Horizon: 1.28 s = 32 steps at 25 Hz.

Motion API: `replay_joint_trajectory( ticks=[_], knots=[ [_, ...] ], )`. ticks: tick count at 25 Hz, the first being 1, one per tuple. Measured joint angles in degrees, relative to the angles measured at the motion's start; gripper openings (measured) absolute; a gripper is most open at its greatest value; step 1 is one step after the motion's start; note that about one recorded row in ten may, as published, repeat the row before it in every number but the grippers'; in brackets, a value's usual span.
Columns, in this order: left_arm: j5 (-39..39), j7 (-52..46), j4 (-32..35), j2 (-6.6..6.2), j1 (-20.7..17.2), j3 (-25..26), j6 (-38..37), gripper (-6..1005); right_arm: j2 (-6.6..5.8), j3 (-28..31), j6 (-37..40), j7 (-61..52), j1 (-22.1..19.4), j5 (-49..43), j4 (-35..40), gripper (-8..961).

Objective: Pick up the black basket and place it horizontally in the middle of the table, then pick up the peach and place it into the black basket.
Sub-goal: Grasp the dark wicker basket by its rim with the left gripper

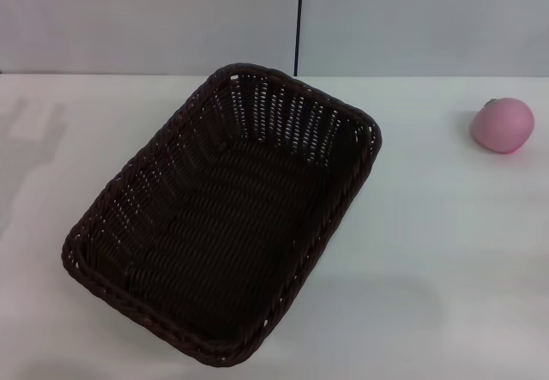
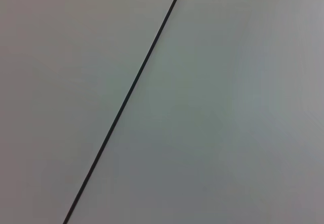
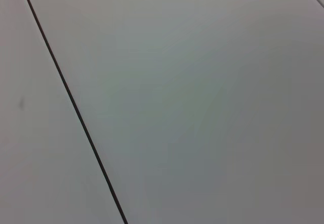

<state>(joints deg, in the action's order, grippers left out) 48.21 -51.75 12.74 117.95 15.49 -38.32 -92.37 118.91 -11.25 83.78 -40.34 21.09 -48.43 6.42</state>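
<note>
Basket position: the large, very dark brown-black woven wicker basket [image 1: 225,217] rests on the wide white matte table [image 1: 446,251], left of centre in the head view, empty, open side up.
Basket long axis: diagonal, running from the near-left corner to the far-right corner (not yet horizontal as the task requires).
Peach position: the small smooth pink peach [image 1: 503,124] lies on the table far right, well apart from the basket, near the back edge.
Left gripper: not visible in any view; finger state cannot be told. Its wrist camera shows only a plain grey panel with a dark seam.
Right gripper: not visible either; finger state cannot be told. Its wrist camera likewise shows grey panel and seam.
Direction from grippers: cannot be told.
Nearer arm, judged: the basket's near-left corner favours the left arm; the peach sits on the right arm's side.
Next move, judged: grasp the basket rim and rotate the long axis to horizontal at table centre.
</note>
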Motion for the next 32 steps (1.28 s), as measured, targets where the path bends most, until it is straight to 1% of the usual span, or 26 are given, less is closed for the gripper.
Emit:
replay_joint_trajectory(
  ticks=[3, 7, 9, 10, 11, 12, 13, 14, 15, 16, 17, 18, 20, 21, 22, 23, 24, 25, 27, 28, 30, 31, 32],
  knots=[
    [-0.02, -0.07, 0.00, 0.05, -0.02, 0.05, -0.05, 576, 0.00, 0.00, -0.27, 0.00, 0.00, 0.00, -0.06, 485],
    [-0.01, -0.75, 0.11, 0.05, -0.14, 0.01, -0.47, 745, 0.00, 0.00, -0.28, 0.00, 0.00, 0.00, -0.15, 486],
    [0.05, -1.16, 0.21, -0.02, -0.15, -0.08, -0.48, 740, 0.00, 0.00, -0.28, 0.00, 0.00, 0.00, -0.30, 487],
    [0.39, -2.55, 0.66, -0.29, -0.18, -0.49, -0.48, 738, 0.00, 0.00, -0.28, 0.00, 0.00, 0.00, -0.30, 487],
    [1.34, -5.48, 1.68, -1.00, -0.18, -1.54, -0.45, 736, 0.00, 0.00, -0.29, 0.00, 0.04, 0.00, -0.39, 488],
    [1.34, -5.48, 1.68, -1.00, -0.18, -1.54, -0.45, 733, 0.00, 0.00, -0.29, 0.00, 0.04, 0.00, -0.39, 488],
    [2.32, -8.28, 2.92, -1.87, -0.08, -2.59, -0.45, 731, 0.00, 0.00, -0.28, 0.00, 0.09, 0.00, -0.39, 488],
    [2.89, -9.52, 3.48, -2.18, -0.03, -3.00, -0.45, 729, 0.00, 0.00, -0.29, 0.00, 0.14, 0.00, -0.40, 489],
    [4.11, -12.42, 5.20, -3.00, 0.14, -3.90, -0.48, 726, 0.00, 0.00, -0.29, 0.00, 0.19, 0.00, -0.41, 489],
    [7.10, -18.64, 9.62, -4.22, 0.37, -5.11, -0.43, 724, 0.00, -0.01, -0.29, 0.00, 0.24, 0.00, -0.47, 489],
    [7.10, -18.64, 9.62, -4.22, 0.37, -5.11, -0.43, 724, 0.00, -0.01, -0.29, 0.00, 0.24, 0.00, -0.47, 490],
    [9.11, -22.20, 11.94, -4.89, 0.53, -5.52, -0.22, 724, 0.00, 0.01, -0.29, 0.00, 0.26, 0.00, -0.47, 490],
    [16.00, -32.16, 17.89, -7.20, 1.78, -6.18, 0.39, 724, 0.00, 0.00, -0.29, 0.00, 0.27, 0.00, -0.51, 491],
    [18.43, -35.37, 19.71, -8.14, 2.54, -6.27, 0.45, 724, 0.00, 0.00, -0.28, 0.00, 0.27, 0.00, -0.52, 491],
    [18.43, -35.37, 19.71, -8.14, 2.54, -6.27, 0.45, 724, 0.00, 0.00, -0.28, 0.00, 0.27, 0.00, -0.52, 491],
    [25.28, -43.55, 23.41, -10.50, 4.74, -6.32, 0.10, 724, 0.00, 0.01, -0.29, 0.00, 0.27, 0.00, -0.53, 492],
    [27.30, -46.29, 24.84, -11.21, 5.50, -6.31, -0.02, 724, 0.00, 0.03, -0.28, 0.00, 0.26, 0.00, -0.53, 492],
    [30.97, -50.47, 27.29, -11.94, 6.56, -6.32, -0.17, 724, 0.00, 0.08, -0.28, 0.00, 0.26, 0.00, -0.53, 492],
    [38.06, -57.16, 31.71, -12.71, 8.35, -6.24, -0.27, 724, 0.00, 0.66, -0.28, 0.00, 0.20, 0.00, -0.57, 493],
    [44.42, -61.76, 34.96, -12.96, 10.08, -6.16, -0.37, 724, 0.00, 0.77, -0.28, 0.00, 0.20, 0.00, -0.60, 493],
    [48.48, -64.72, 36.80, -13.04, 11.24, -6.09, -0.71, 724, 0.00, 0.86, -0.28, 0.00, 0.19, 0.00, -0.62, 494],
    [54.30, -68.43, 39.18, -13.01, 13.27, -6.06, -1.72, 724, 0.00, 0.88, -0.30, 0.00, 0.18, 0.00, -0.65, 494],
    [54.30, -68.43, 39.18, -13.01, 13.27, -6.06, -1.72, 724, 0.00, 0.88, -0.30, 0.00, 0.18, 0.00, -0.65, 495]
  ],
)
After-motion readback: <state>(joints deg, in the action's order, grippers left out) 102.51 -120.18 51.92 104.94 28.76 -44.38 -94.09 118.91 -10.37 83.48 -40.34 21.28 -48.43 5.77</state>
